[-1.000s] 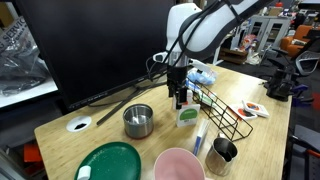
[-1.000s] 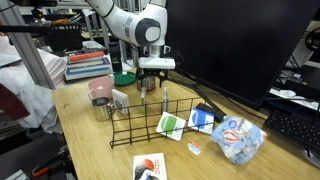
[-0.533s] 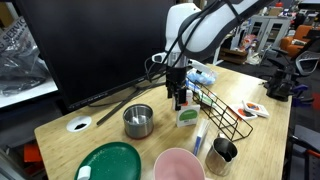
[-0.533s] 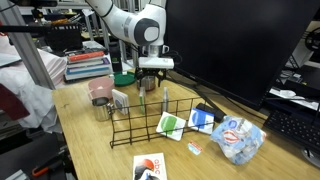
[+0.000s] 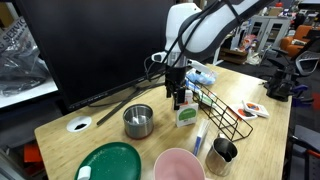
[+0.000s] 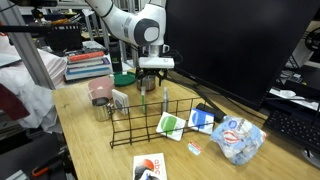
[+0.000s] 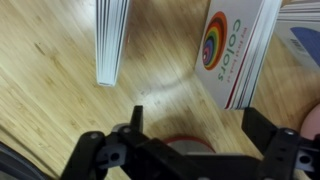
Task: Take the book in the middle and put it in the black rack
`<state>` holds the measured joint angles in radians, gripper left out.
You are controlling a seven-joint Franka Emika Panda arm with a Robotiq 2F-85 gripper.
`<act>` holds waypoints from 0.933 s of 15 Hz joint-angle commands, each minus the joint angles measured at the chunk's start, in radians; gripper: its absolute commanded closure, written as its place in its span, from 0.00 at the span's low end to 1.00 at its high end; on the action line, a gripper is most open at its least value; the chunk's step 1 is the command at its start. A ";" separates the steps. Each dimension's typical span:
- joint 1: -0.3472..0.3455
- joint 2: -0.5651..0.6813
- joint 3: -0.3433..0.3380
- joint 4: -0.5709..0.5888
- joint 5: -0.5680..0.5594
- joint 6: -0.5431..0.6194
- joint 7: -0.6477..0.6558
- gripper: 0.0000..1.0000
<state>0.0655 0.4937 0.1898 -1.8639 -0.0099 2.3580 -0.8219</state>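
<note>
The book, a small white booklet with a green patch, stands on the wooden table just below my gripper. It also shows behind the rack wires. The black rack is a long wire frame beside it and lies across the front in an exterior view. My gripper hovers over the table, open and empty. In the wrist view the jaws are spread above bare wood. A white booklet with a coloured ring lies at upper right. Another white booklet stands edge-on at upper left.
A steel bowl, green plate, pink bowl and steel cup fill the near table. A booklet with an orange-red mark lies past the rack. A blue book and a plastic bag lie nearby. A dark monitor stands behind.
</note>
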 commanded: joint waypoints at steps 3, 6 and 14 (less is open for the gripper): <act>-0.019 -0.006 0.018 -0.022 0.006 0.036 -0.021 0.00; -0.022 -0.011 0.023 -0.035 0.011 0.042 -0.025 0.00; -0.039 -0.025 0.032 -0.067 0.046 0.062 -0.026 0.00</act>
<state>0.0558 0.4841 0.2009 -1.8868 0.0089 2.3685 -0.8221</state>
